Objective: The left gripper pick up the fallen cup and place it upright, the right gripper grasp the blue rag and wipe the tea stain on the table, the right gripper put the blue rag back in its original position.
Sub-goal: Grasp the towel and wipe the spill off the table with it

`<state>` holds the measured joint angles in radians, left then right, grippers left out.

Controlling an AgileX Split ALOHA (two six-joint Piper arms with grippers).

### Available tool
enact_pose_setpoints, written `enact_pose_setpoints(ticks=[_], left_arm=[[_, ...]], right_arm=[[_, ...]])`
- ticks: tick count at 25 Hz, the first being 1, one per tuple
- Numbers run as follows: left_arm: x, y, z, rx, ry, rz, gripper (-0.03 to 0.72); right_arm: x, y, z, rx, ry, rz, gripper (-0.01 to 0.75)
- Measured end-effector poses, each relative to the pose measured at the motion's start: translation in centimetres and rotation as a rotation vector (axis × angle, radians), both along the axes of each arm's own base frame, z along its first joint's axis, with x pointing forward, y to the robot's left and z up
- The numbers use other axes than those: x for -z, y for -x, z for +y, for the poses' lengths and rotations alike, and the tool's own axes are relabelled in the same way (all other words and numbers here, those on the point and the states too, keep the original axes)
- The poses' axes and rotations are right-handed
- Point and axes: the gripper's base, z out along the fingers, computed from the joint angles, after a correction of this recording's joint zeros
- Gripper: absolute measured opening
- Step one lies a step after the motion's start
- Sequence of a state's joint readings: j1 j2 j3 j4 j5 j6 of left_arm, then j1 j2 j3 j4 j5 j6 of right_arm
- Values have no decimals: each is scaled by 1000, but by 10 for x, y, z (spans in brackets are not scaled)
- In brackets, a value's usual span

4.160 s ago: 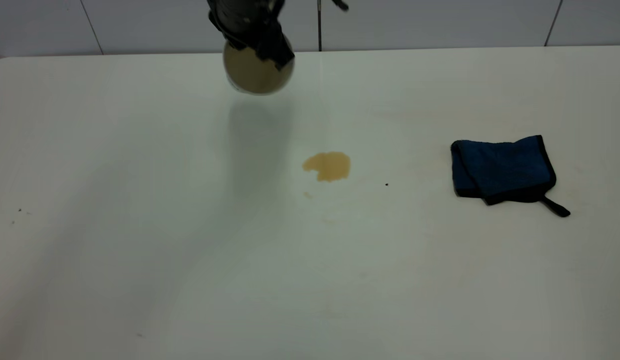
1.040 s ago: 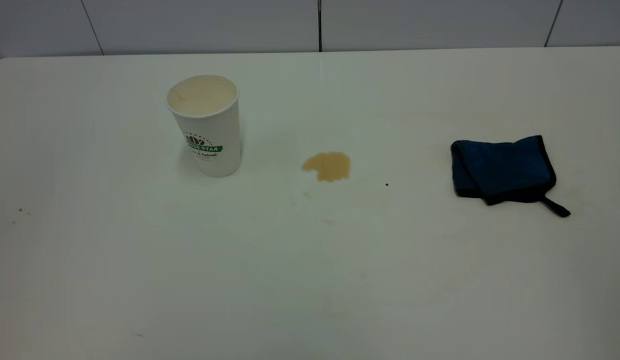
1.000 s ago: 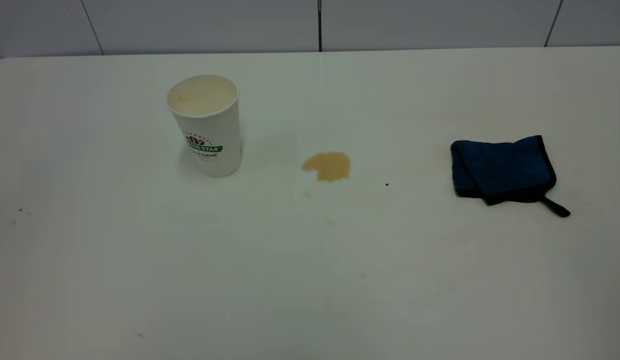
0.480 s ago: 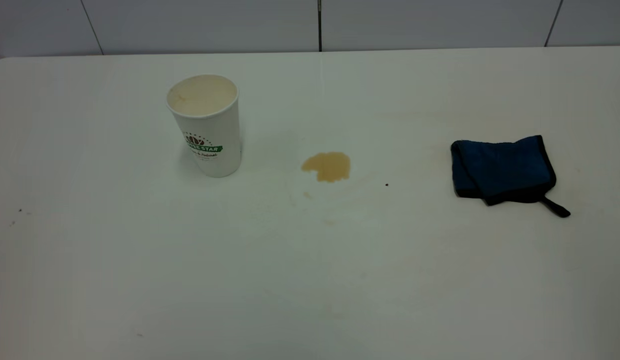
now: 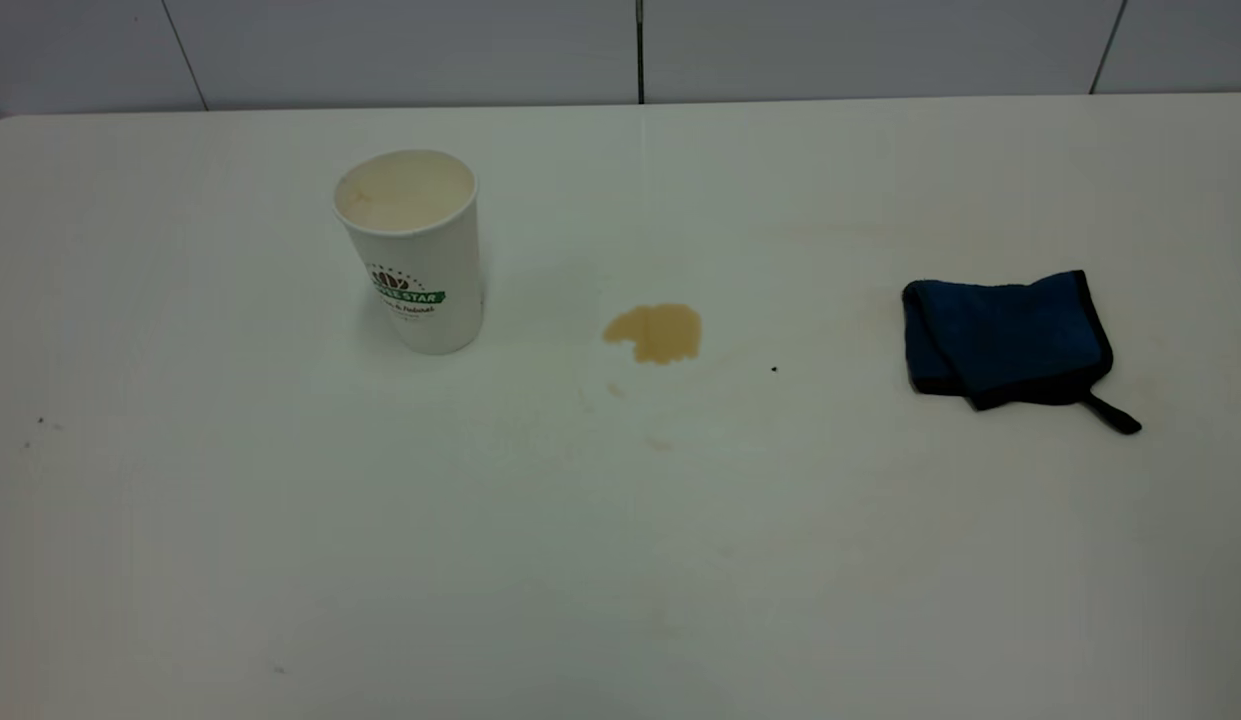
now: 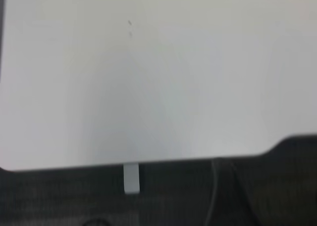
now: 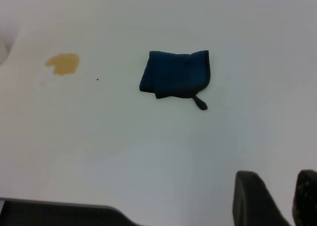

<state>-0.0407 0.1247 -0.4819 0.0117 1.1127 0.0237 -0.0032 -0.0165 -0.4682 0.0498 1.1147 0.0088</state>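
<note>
- The exterior view alone shows the tall white paper cup with a green and brown logo band [image 5: 414, 255], standing upright on the white smooth surface [image 5: 280, 520] with its cream inside facing up; neither arm appears in that view.
- The right wrist view alone shows the right gripper [image 7: 282, 198]: two dark fingers [image 7: 255, 201] at the frame's edge, a narrow gap of white surface between them, so they look slightly spread, holding nothing.
- The small navy-blue folded rag with black edging [image 7: 176, 73] lies flat ahead of the right gripper, well apart from it, its short black loop tab [image 7: 200, 103] pointing toward the gripper's side.
- The light-brown irregular tea stain [image 7: 63, 63] sits farther from that gripper than the rag, off to one side of it, with a tiny dark speck [image 7: 97, 79] between stain and rag. Nothing stands between the gripper and the rag.
- In the exterior view the stain [image 5: 655, 332] lies between the cup and the rag [image 5: 1005, 338], nearer the cup, touching neither.
- The left wrist view shows bare white surface [image 6: 148, 77], its rounded edge and dark flooring below; only a dark finger of the left gripper shows faintly there, so its state cannot be told.
- A grey panelled wall [image 5: 620, 45] runs behind the surface.
</note>
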Motion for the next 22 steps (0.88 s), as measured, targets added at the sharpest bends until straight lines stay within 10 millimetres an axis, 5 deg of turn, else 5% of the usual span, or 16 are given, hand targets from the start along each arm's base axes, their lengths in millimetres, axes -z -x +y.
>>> enact_pose_setpoints(ticks=[5,14,22], left_arm=[[1,19,0,-35,2,-128,456],[1,20,0,-37,3,-132,456],[1,20,0,-37,3,-132,455]], right_arm=[[0,0,0,0,0,0,240],[-11,-6,10,-65,-120,-81,256],[-12,-87,12,-137,-44,82,475]])
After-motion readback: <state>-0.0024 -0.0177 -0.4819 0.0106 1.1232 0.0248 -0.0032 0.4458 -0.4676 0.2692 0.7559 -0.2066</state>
